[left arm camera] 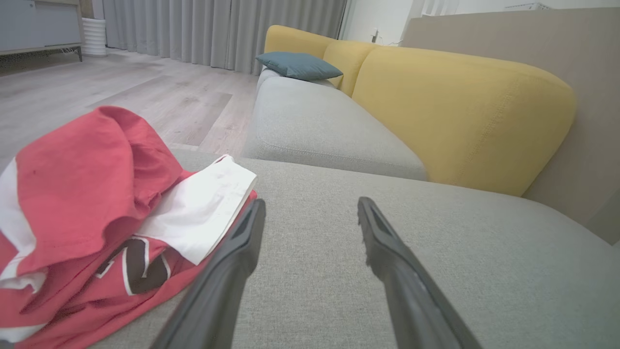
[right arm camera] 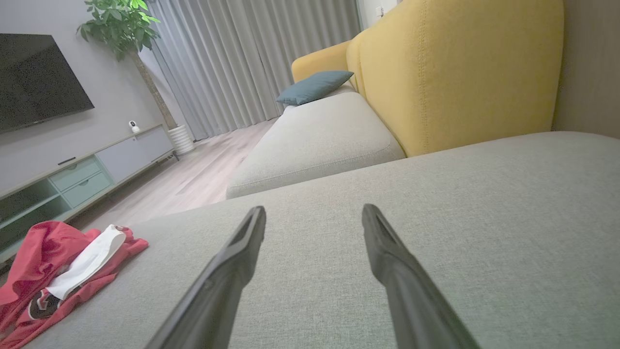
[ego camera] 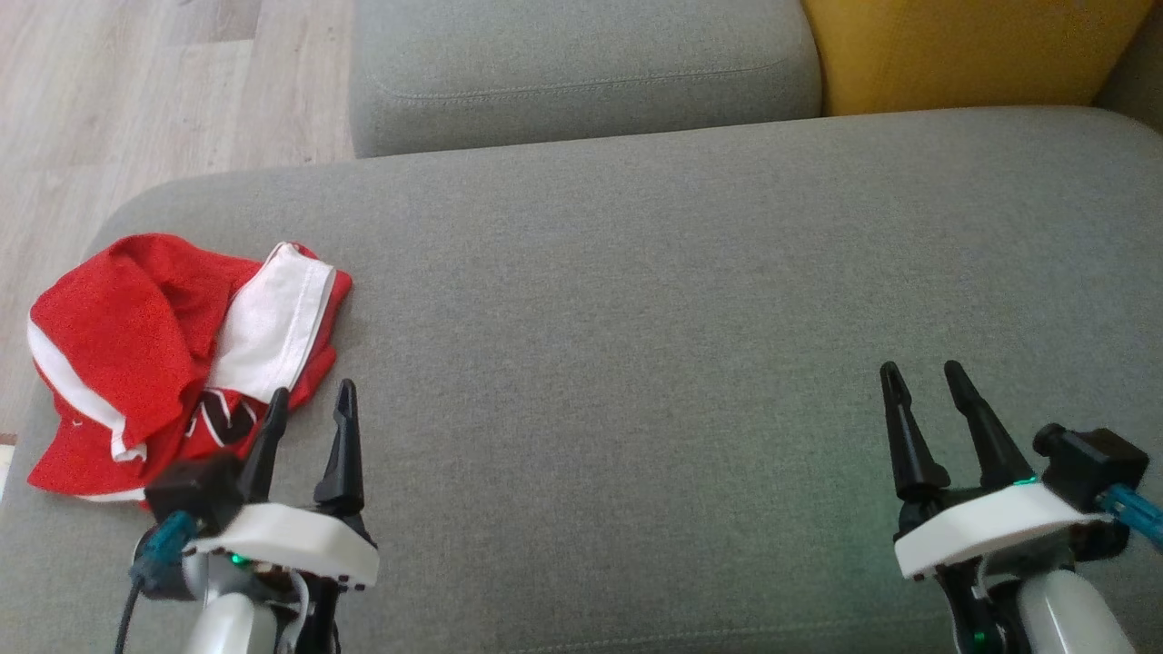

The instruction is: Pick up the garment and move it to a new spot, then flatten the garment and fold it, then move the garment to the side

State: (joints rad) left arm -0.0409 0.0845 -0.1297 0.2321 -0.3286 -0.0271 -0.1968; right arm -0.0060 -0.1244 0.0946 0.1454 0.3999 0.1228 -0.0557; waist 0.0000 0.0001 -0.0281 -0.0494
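The garment point(ego camera: 173, 350) is a red shirt with white trim and a dark print, lying crumpled at the left end of the grey sofa cushion point(ego camera: 636, 318). My left gripper point(ego camera: 312, 395) hovers open just right of its lower edge, the left fingertip over the fabric's border. From the left wrist, the garment point(left arm camera: 92, 213) lies left of the open fingers point(left arm camera: 237, 257), nothing between them. My right gripper point(ego camera: 922, 371) stands open over bare cushion far to the right. In the right wrist view the garment point(right arm camera: 58, 261) sits at the lower left, well away from that gripper point(right arm camera: 314, 211).
A second grey seat cushion point(ego camera: 581, 73) lies beyond, with a yellow backrest point(ego camera: 972, 50) at the upper right and a teal pillow point(left arm camera: 298, 65) further along. Wooden floor point(ego camera: 136, 100) drops off past the cushion's left edge. A TV cabinet point(right arm camera: 82, 174) and plant stand across the room.
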